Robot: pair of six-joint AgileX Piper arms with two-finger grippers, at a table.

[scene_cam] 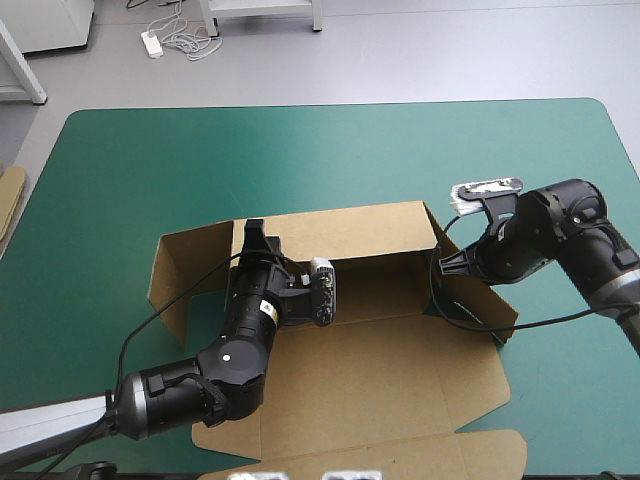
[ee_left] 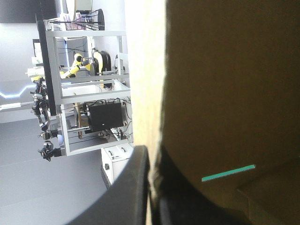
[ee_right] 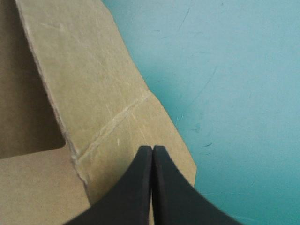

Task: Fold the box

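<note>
The brown box (scene_cam: pixel 380 380) sits at the middle of the table's teal-green cover (scene_cam: pixel 150 170), toward the near edge, and is only half formed. Its far wall stands upright, a side flap angles outward at the far left corner, the right wall is raised, and the broad lid panel lies flat toward the near edge with its tabs spread. The left gripper (scene_cam: pixel 255 235) stands at the far left corner. In its wrist view the black fingers are all but closed (ee_left: pixel 152 150), with the edge of the upright board (ee_left: pixel 225 93) caught between them, so it has hold of the box. The right gripper (scene_cam: pixel 440 268) is at the raised right wall. Its fingers meet in one point (ee_right: pixel 153 147) over a creased flap (ee_right: pixel 93 93) with nothing visibly between them, and bare cover (ee_right: pixel 234 93) lies beyond. An edge of more board (scene_cam: pixel 10 200) shows at the table's left edge.
</note>
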